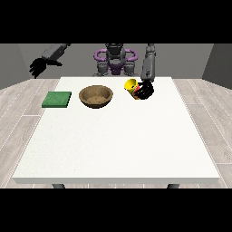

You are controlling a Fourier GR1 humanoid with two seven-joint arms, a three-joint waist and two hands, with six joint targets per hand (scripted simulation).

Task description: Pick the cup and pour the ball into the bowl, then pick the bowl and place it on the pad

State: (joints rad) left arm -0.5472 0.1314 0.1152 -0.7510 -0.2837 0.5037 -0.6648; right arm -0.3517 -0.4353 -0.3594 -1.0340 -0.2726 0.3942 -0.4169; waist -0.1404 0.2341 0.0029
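While the hand at the view's right curls its dark fingers around the yellow cup, the cup is tipped over, with its mouth facing the view's left and towards the bowl. Something red shows among the fingers at the cup's lower end; whether it belongs to the cup or the hand I cannot tell. The ball itself is not visible, so I cannot say whether it sits inside the cup.

Just to the view's left of the cup stands the brown wooden bowl, upright on the white table, near the cup but not touching it. Its inside looks the same brown all over. Further to the view's left, beside the bowl and apart from it, lies the flat green pad, close to the table's edge.

At the view's left, the other hand hangs in the air beyond the table's far corner, well apart from all 3 things. Its fingers droop downward and hold nothing. Behind the table the robot's torso shows grey with purple rings.
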